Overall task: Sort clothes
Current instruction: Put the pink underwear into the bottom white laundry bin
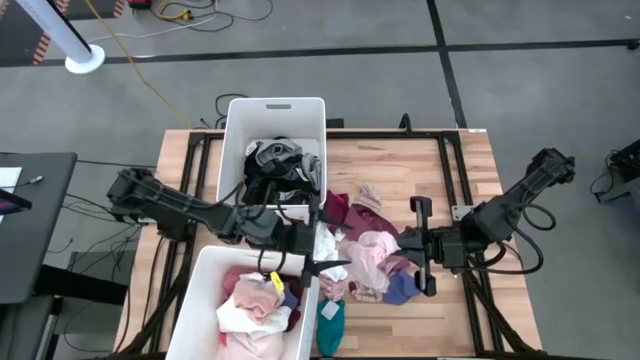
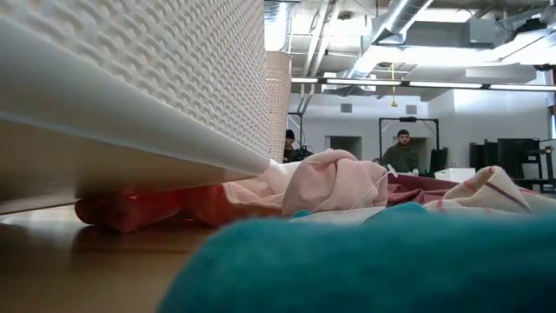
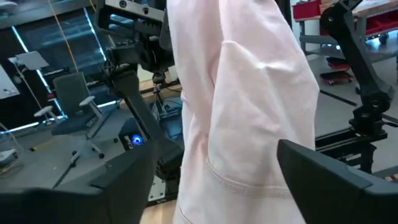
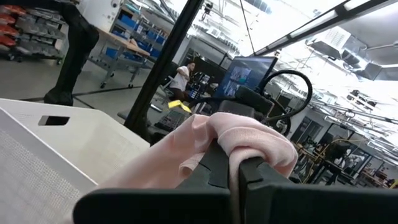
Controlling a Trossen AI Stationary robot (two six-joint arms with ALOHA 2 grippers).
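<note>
Lying across the bottom of the low view, a teal garment (image 2: 373,265) fills the foreground, with pink clothes (image 2: 326,187) heaped behind it beside the near white bin (image 2: 130,78). In the high view that bin (image 1: 205,275), lower centre, holds pink and white garments (image 1: 250,305). The left gripper (image 1: 312,240) sits at its upper right corner with fingers spread around a hanging pale pink cloth (image 3: 242,106). The right gripper (image 1: 420,245), right of centre, is clenched on a pink garment (image 4: 249,140). The far bin (image 1: 275,112), upper centre, holds dark clothes (image 1: 275,165).
</note>
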